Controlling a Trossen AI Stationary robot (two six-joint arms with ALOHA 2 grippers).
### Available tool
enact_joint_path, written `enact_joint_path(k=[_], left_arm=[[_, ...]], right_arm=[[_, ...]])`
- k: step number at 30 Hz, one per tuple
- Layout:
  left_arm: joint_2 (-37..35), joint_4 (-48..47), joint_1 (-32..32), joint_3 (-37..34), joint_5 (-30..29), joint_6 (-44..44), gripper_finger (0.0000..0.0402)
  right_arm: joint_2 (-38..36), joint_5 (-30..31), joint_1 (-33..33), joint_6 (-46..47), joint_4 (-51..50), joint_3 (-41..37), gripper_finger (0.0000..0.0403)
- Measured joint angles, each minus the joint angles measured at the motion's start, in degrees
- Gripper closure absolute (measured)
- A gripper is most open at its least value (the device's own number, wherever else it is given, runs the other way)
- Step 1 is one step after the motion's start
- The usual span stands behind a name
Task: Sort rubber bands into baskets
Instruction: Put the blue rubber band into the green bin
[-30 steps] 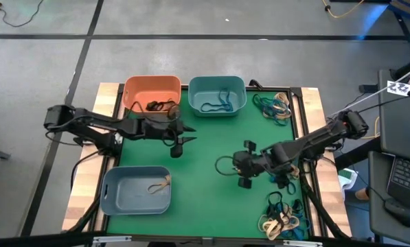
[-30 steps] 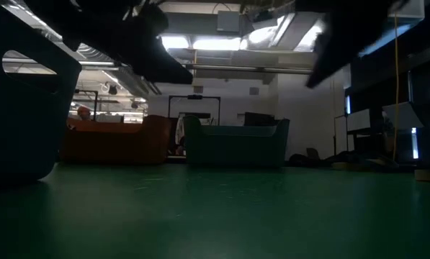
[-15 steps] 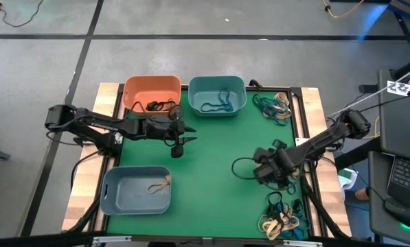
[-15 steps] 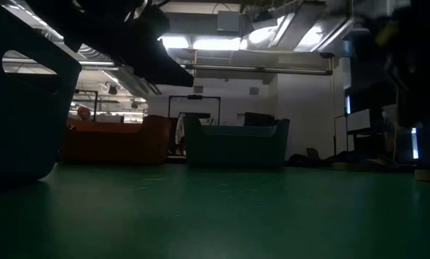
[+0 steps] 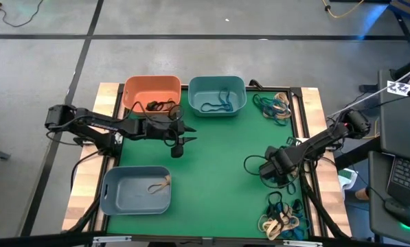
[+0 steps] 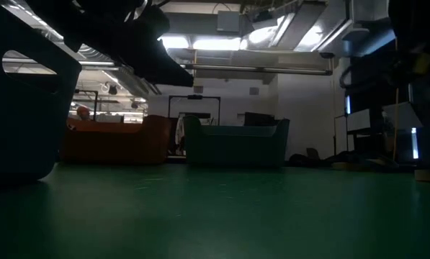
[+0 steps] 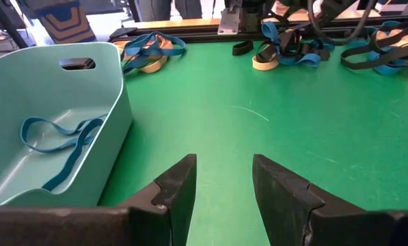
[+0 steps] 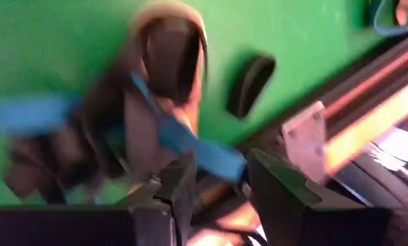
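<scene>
High view is showing the right gripper hanging near the tabletop's right edge, jaws parted on nothing, over rubber bands heaped midway along that edge. The left gripper is hovering open and empty beside the teal basket. The bands look light, limp and tangle-prone; pinching one loose strand seems best.

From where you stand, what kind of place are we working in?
Probably a robotics lab or workshop: a green-topped table on a bare concrete floor, a laptop beside it, and exposed ceiling ducts and strip lights in the open room behind.
</scene>
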Motion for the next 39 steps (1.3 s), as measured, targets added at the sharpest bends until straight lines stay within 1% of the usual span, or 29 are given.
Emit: enact_joint_path(k=[4,8,13,18,22,25,27,29,33,34,39], left_arm=[[0.0,0.0,0.0,0.0,0.0,0.0,0.0261],[0.0,0.0,0.0,0.0,0.0,0.0,0.0261],[0.0,-0.1,0.0,0.0,0.0,0.4,0.0261],[0.0,-0.1,0.0,0.0,0.0,0.5,0.0261],[0.0,-0.1,0.0,0.0,0.0,0.5,0.0261],[0.0,-0.1,0.0,0.0,0.0,0.9,0.0261],[0.0,-0.1,0.0,0.0,0.0,1.4,0.0261],[0.0,-0.1,0.0,0.0,0.0,1.5,0.0261],[0.0,-0.1,0.0,0.0,0.0,1.5,0.0261],[0.0,-0.1,0.0,0.0,0.0,1.6,0.0261],[0.0,-0.1,0.0,0.0,0.0,2.4,0.0260]], right_arm=[[0.0,-1.8,0.0,-6.8,0.4,0.0,0.0265],[0.0,-1.8,0.0,-11.8,1.8,-0.4,0.0265],[0.1,-3.4,0.1,-13.1,2.5,-3.9,0.0265],[0.1,-2.3,0.1,-11.9,5.2,-7.5,0.0265],[0.1,-1.5,0.1,-12.2,7.7,-7.8,0.0268],[0.1,-0.4,0.1,-12.2,7.5,-7.8,0.0283],[0.1,-0.4,0.0,-12.2,7.5,-7.8,0.0301],[0.1,-0.4,0.0,-12.2,7.4,-7.8,0.0325],[0.1,-0.8,0.0,-12.2,7.4,-7.8,0.0385],[0.1,-0.7,0.0,-11.9,7.4,-7.8,0.0394],[0.1,0.1,0.0,-8.5,6.3,-7.4,0.0388]])
